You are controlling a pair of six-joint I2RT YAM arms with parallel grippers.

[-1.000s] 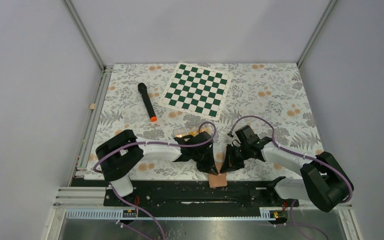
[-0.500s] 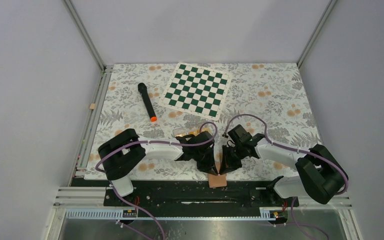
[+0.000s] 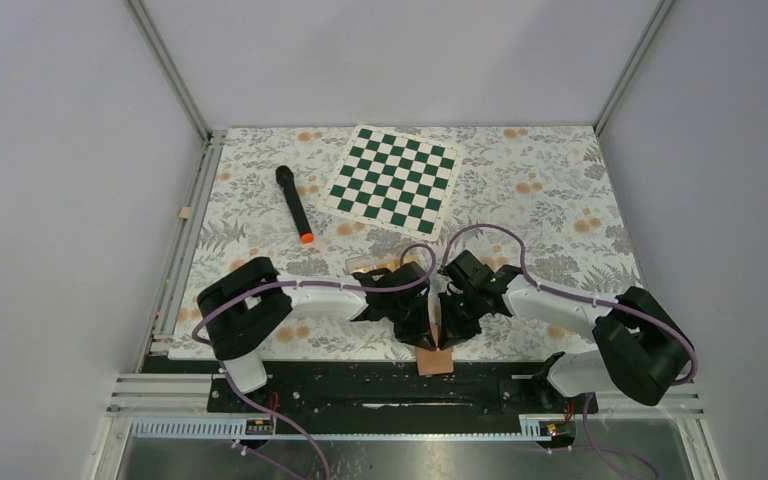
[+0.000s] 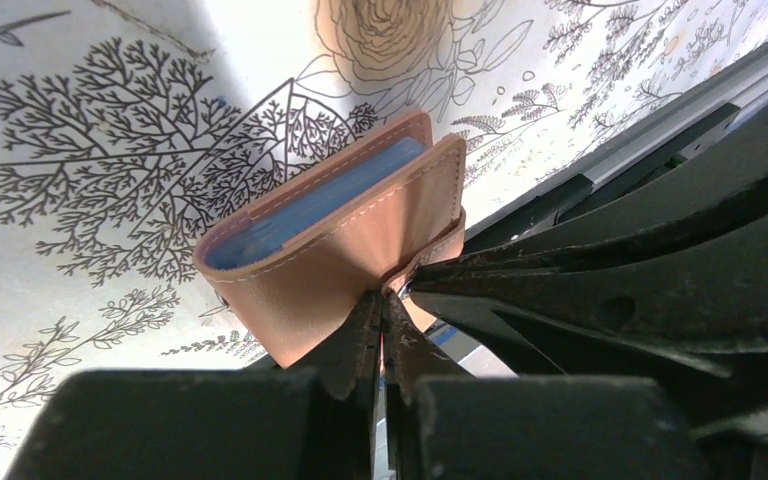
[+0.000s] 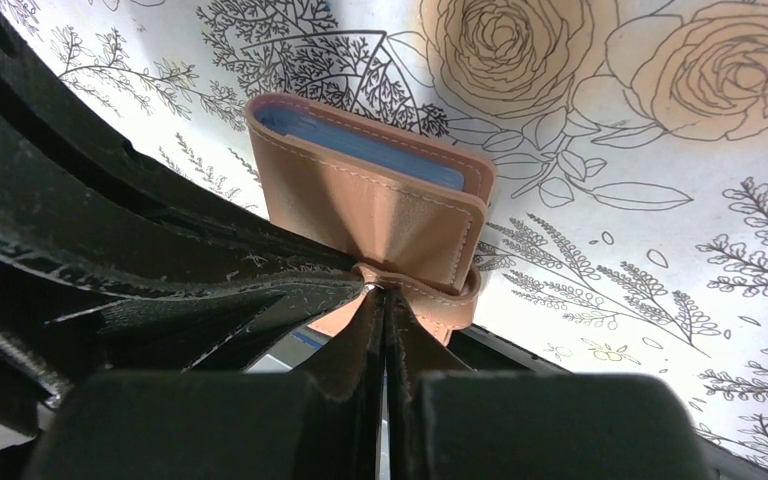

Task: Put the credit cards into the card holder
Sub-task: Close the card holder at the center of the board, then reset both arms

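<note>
Bright even light; near foreground dark, blurred.

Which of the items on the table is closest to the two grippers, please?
The tan card holder at the near edge: the left gripper and right gripper both pinch it, while the chessboard and microphone lie far back.

Fixed overhead view from the near edge, wrist views close, opposite sides, sharing the card holder (image 4: 340, 240)
</note>
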